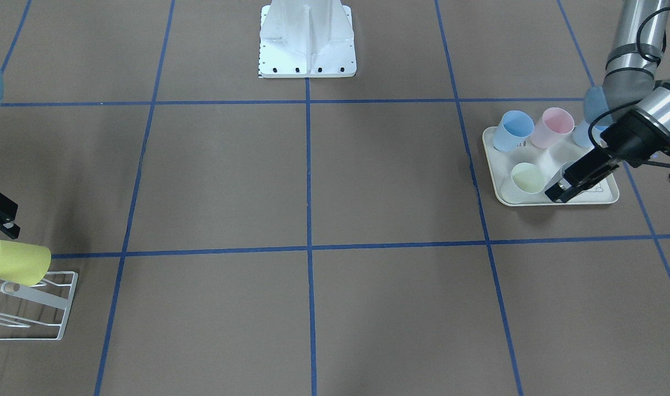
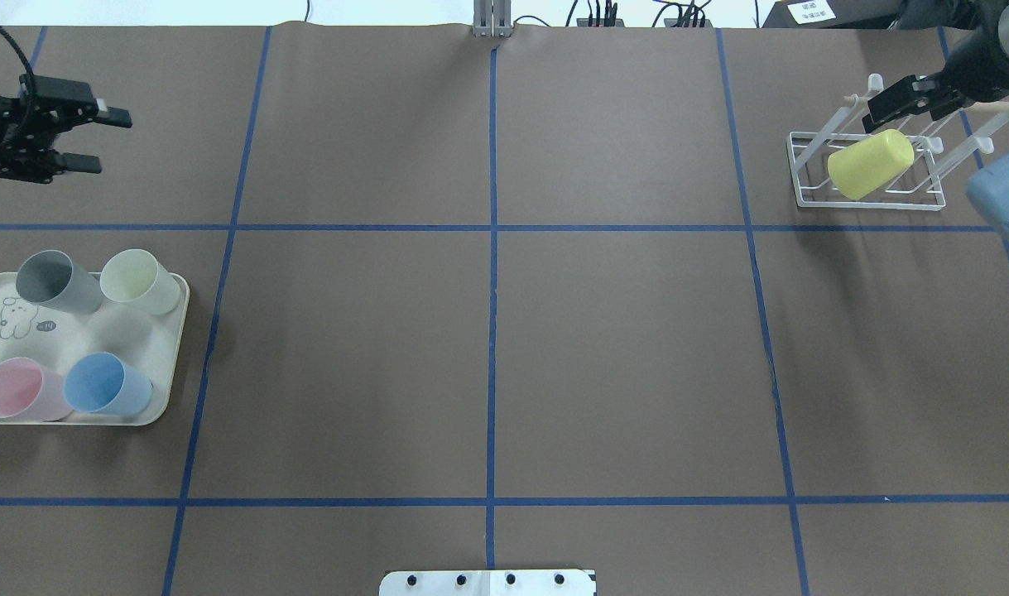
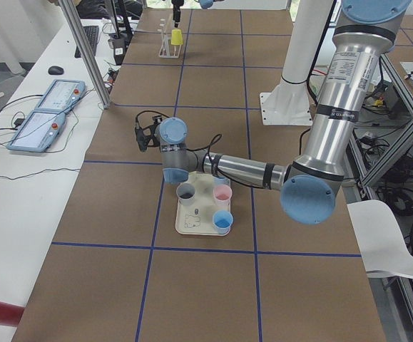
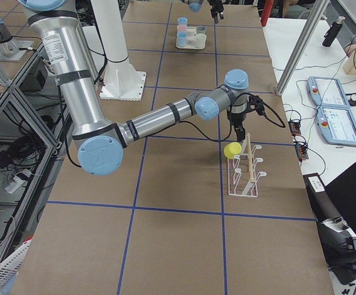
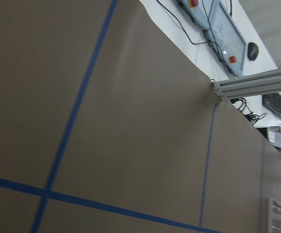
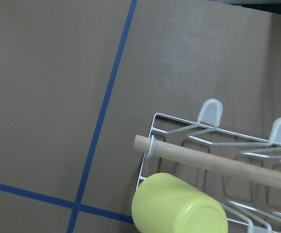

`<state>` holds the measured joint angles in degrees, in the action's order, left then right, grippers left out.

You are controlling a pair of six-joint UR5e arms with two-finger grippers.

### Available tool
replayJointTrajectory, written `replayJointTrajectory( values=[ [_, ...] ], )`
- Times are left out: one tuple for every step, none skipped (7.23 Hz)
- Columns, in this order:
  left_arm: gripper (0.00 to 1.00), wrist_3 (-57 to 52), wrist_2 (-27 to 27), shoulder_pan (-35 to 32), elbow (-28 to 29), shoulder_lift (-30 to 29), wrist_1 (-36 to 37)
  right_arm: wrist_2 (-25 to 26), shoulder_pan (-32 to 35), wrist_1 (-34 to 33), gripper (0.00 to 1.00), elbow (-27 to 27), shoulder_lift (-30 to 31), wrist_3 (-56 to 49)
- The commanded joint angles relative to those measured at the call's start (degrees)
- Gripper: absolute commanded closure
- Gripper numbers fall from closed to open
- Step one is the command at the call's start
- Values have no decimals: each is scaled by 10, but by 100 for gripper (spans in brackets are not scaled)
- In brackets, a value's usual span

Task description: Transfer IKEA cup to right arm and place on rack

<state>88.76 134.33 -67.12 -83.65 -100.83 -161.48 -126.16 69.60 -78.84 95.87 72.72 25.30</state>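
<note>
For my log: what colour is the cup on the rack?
The cup is yellow; it shows clearest in the overhead view.

The pale yellow cup (image 2: 870, 164) is sitting on the white wire rack (image 2: 924, 174), tipped at a slant with its closed base up, just below the wooden rod (image 6: 213, 162). The rack stands on the table out by the right arm (image 4: 159, 117). That arm's black end effector (image 2: 893, 101) hangs just over the rod, clear of the cup.
</note>
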Motion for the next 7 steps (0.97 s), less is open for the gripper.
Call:
replayJointTrajectory(
  values=[
    [0,-240,2,-23,-1,79,111,-1,-1,0,1,1,0,3],
    [0,-325,2,-36,-9,106,160,-1,-1,0,1,1,0,11],
    [0,-389,2,-42,-21,138,198,-3,-2,1,1,2,-1,20],
    [0,-445,2,-50,-38,170,226,-5,-3,1,1,9,-2,25],
    [0,-488,1,-52,-60,201,250,-10,-8,1,1,16,-2,38],
    [0,-493,1,-46,-77,235,250,-11,-22,1,1,26,-2,68],
    [0,-493,1,-40,-103,269,250,-12,-25,1,1,31,-1,79]
  ],
)
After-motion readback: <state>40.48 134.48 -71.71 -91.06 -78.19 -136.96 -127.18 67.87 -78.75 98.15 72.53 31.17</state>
